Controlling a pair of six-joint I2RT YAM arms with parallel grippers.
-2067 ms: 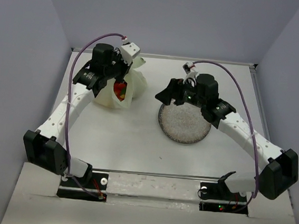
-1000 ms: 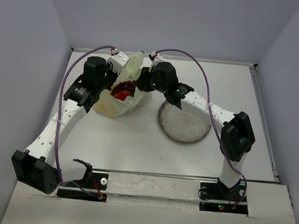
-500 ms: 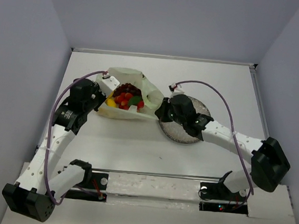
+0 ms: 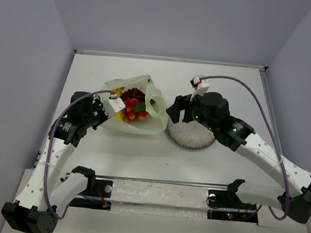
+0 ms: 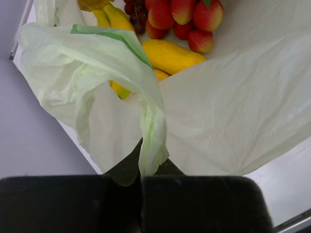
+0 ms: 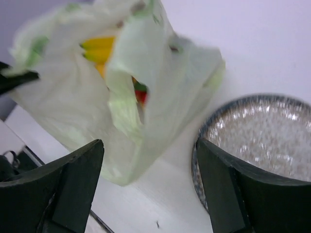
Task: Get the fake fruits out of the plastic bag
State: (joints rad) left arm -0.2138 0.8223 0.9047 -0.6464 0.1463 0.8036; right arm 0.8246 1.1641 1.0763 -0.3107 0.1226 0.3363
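The left gripper (image 5: 142, 177) is closed tight on a fold of the plastic bag (image 5: 233, 111), with the thin film pinched between its fingers. In the top view the left gripper (image 4: 104, 113) sits at the bag's left edge. The right gripper (image 6: 147, 145) is spread wide and holds nothing. It hangs just right of the bag, above the left rim of the plate (image 6: 262, 141).

The plastic bag (image 4: 157, 110) lies on the table (image 4: 141, 153) left of centre, its mouth open upward and its right side against the plate (image 4: 193, 138). The fake fruits (image 4: 131, 106) are all inside it: a yellow oblong fruit (image 5: 170, 56), red pieces (image 5: 194, 14) and dark grapes (image 5: 133, 9).

Half a second earlier the right gripper sat lower, at the bag's right edge, and the bag was stretched wide and flat between the two grippers. Now the right gripper has let go and risen, and the bag has slumped into a rounder heap.
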